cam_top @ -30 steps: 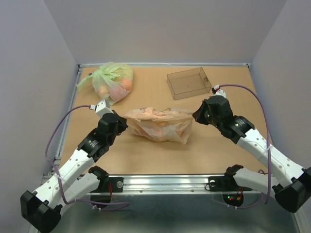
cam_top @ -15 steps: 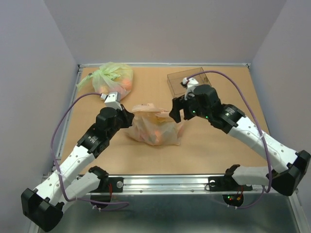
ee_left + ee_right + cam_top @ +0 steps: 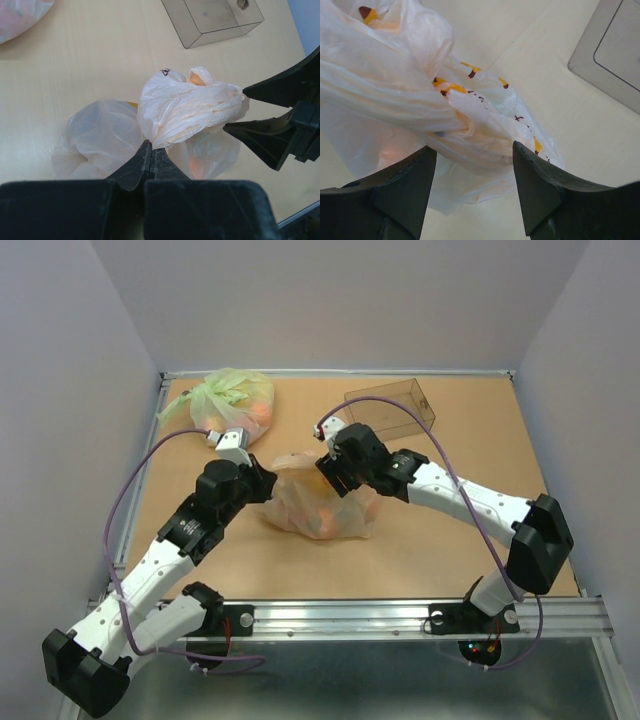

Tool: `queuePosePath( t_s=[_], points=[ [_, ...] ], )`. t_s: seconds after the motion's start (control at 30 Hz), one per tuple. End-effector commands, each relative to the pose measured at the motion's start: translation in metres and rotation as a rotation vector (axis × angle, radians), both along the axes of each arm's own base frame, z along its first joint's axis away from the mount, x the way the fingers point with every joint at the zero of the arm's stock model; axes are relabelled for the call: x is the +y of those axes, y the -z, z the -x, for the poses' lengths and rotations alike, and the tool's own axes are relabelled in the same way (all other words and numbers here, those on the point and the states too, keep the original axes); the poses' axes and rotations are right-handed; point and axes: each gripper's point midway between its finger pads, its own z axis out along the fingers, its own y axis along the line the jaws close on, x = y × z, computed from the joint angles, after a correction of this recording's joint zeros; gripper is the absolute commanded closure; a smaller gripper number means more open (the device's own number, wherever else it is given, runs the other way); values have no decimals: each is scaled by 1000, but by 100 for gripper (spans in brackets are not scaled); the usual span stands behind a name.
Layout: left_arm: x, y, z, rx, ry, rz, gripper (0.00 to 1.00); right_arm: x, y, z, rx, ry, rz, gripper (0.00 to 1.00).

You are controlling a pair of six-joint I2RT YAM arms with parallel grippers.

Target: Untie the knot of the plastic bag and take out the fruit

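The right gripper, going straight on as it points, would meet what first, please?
The right gripper would probably meet the knot of the plastic bag, bunched just ahead of its open jaws; depth is unclear.

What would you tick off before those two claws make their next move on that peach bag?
1. Grip of the left claw on the plastic bag: ok, shut on its film.
2. Place of the right claw: ok, open, astride the knot, one finger each side.
3. Undoing of the knot: not ok, bunched tight.
4. Getting the fruit out: not ok, orange only shows through the film.
5. Which strand frees the knot: cannot tell.
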Motion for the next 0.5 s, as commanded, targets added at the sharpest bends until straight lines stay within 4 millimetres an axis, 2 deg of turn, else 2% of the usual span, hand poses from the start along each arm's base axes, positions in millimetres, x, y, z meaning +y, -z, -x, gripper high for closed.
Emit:
queuePosePath(
  t_s=[0.0, 0.03, 0.1, 0.13, 0.17, 0.27, 0.33, 0.47],
  points=[
    [7, -27, -4, -63, -52, 43, 100, -3, -18, -24, -145, 58, -13, 48],
    [15, -26, -7, -58, -102, 39, 100, -7, -18, -25, -150, 79, -15, 66],
    [24, -18, -9, -27, -161, 30, 100, -17, -18, -20, -160, 98, -13, 83],
    [34, -16, -14, -15, -222, 37, 100, -25, -20, -21, -176, 137, -10, 98],
    [40, -16, -17, -11, -252, 36, 100, -35, -16, -18, -177, 158, 6, 100],
    [61, -19, -32, -4, -359, 63, 100, -64, -50, -11, -253, 246, -59, 99],
    [67, -21, -40, 1, -387, 89, 100, -75, -67, -7, -281, 289, -118, 99],
    [69, -12, -58, 62, -410, 189, 100, -80, -100, 9, -302, 293, -290, 99]
  ],
)
